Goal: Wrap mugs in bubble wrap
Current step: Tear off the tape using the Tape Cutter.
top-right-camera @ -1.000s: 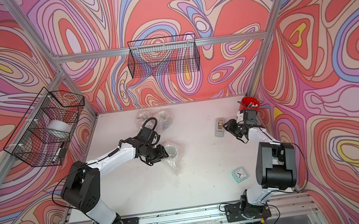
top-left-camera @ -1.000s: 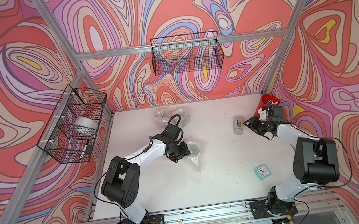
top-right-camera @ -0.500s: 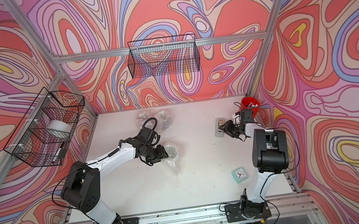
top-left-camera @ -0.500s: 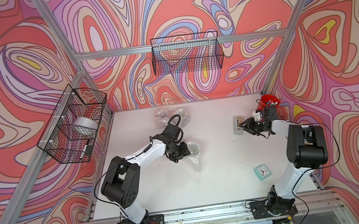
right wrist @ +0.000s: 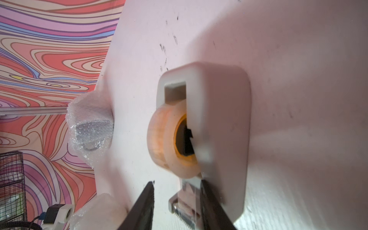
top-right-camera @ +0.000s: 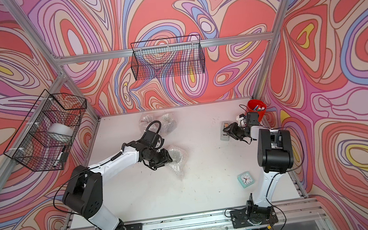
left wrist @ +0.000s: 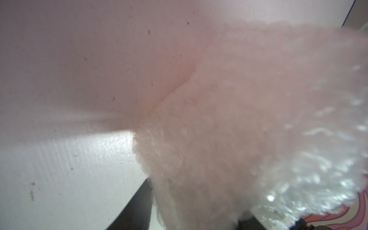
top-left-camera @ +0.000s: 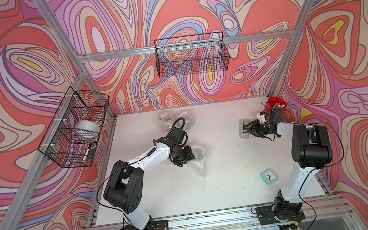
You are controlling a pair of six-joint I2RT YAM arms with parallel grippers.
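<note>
L fingers point(left wrist: 139, 205) part open around bubble wrap point(top-left-camera: 200, 160) bundle near table point(top-left-camera: 164, 194) centre. Light, squashy, slick; mug inside not visible, prob. fragile, so pinch gathered folds w/o crushing. R fingers point(right wrist: 143, 201) apart, astride tape dispenser point(top-left-camera: 242, 133) cutter at 2 o'clock.

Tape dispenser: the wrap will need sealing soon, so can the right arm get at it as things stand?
Probably yes. The right gripper is at the tape dispenser, its jaws standing apart on either side of the cutter end in the right wrist view. Nothing lies between them except the cutter end.
</note>
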